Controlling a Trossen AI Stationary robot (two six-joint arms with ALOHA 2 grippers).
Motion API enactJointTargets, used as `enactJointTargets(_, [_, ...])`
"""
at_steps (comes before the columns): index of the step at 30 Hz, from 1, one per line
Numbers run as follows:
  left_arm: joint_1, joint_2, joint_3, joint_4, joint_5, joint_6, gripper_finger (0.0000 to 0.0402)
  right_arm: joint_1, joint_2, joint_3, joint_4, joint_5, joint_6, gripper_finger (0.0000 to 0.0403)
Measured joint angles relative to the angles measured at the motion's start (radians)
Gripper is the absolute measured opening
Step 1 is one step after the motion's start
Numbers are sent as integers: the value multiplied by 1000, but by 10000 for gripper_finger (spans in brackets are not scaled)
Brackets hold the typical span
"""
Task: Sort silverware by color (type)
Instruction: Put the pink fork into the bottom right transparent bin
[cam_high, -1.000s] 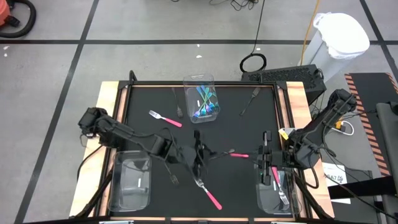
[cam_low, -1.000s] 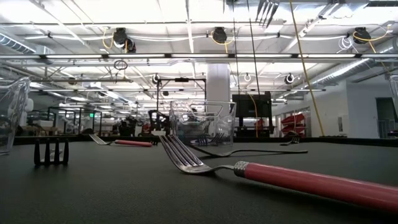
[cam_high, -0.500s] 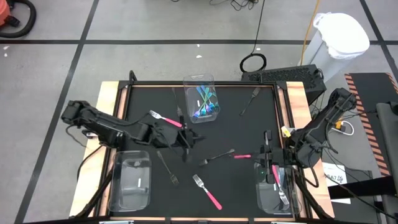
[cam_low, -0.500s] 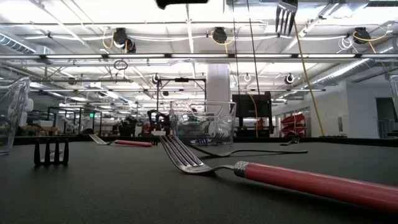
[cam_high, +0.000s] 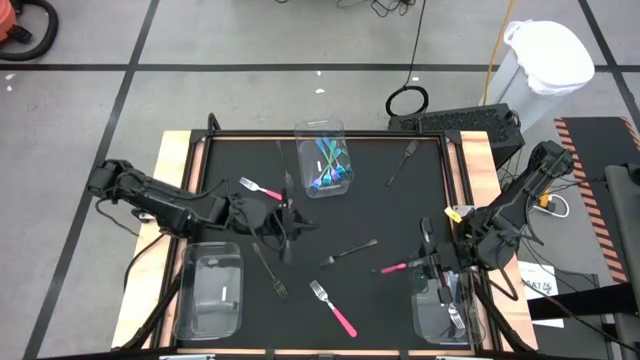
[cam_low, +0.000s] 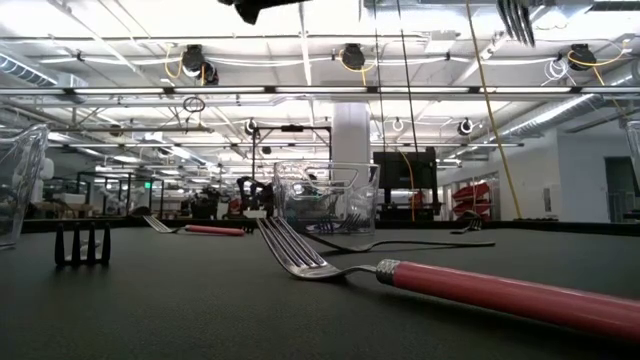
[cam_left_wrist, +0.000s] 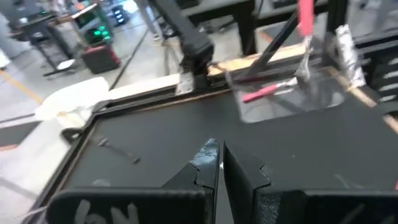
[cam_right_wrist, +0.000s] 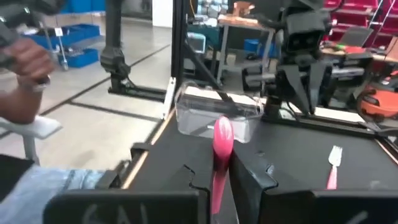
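Silverware mid-sort | teal forks (cam_high: 330, 165) in far bin (cam_high: 303, 135) | right pincer (cam_high: 432, 262) clamped on pink fork (cam_high: 395, 267) beside right bin (cam_high: 420, 320) | left pincer (cam_high: 287, 225) closed and empty over tabletop (cam_high: 400, 210) | several forks loose.

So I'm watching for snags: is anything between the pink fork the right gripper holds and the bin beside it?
Nothing visible. The right gripper holds the pink-handled fork above bare mat, and the clear rectangular plastic bin with pink forks sits just beside it toward the table's front edge.
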Motion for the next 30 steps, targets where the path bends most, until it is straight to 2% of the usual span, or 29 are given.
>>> enactJointTargets(5, [3, 0, 0, 36, 128, -7, 26, 0, -6, 0, -58, -1, 14, 27])
enactJointTargets(8, [4, 0, 1, 57, 163, -17, 26, 0, -14, 0, -89, -2, 32, 27])
enactJointTargets(12, [4, 0, 1, 37, 169, -20, 26, 0, -24, 0, -115, -3, 59, 27])
enactJointTargets(18, [11, 7, 1, 33, 169, -23, 26, 0, -25, 0, -113, -78, 77, 27])
enactJointTargets(30, [18, 7, 1, 9, 169, -26, 26, 0, -25, 0, -113, -80, 107, 27])
